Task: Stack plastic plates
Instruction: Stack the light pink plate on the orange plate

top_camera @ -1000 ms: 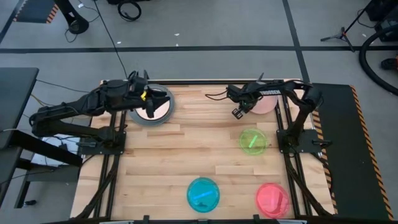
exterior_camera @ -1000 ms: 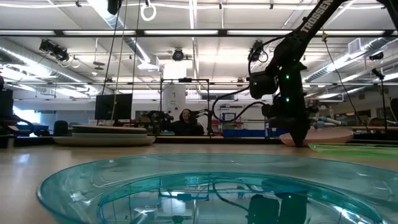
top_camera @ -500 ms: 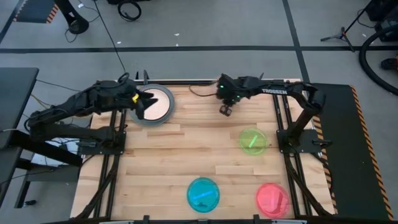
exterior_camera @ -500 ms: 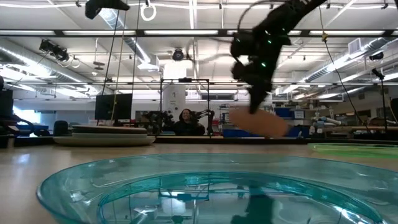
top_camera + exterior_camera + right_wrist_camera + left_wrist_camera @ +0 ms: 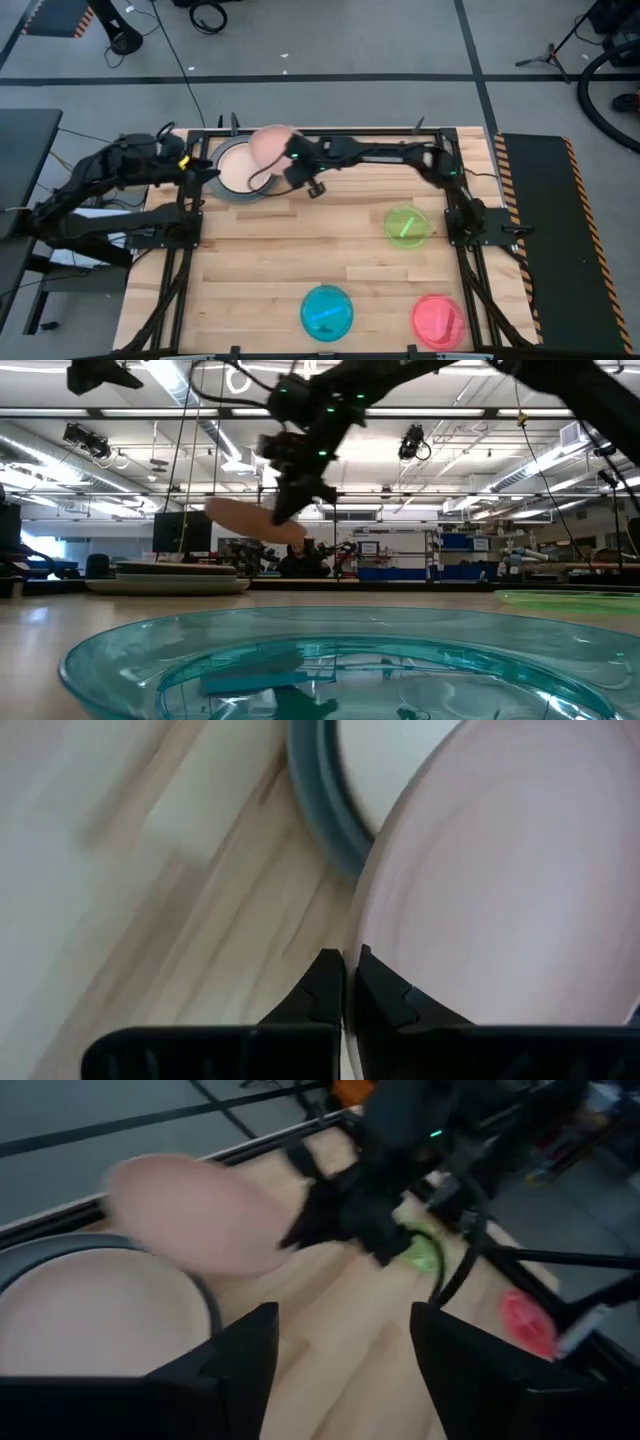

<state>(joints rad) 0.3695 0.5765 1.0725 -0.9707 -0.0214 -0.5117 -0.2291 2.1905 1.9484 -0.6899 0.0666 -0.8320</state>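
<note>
Beyond my wooden table's (image 5: pixel 300 260) far edge I see grey floor (image 5: pixel 330 40) crossed by dark tape lines (image 5: pixel 300 76).

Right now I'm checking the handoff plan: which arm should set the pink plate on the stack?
Right. Its hand is shut on the pink plate, held beside the stack. The left hand is open and empty at the stack's left side.

A grey floor (image 5: pixel 330 40) crossed by dark tape lines surrounds the wooden worktop (image 5: pixel 300 250), with cables at 12 o'clock. Beyond, strip lights (image 5: pixel 100 413) line an open ceiling above blue shelving (image 5: pixel 400 572) at 3 o'clock.
</note>
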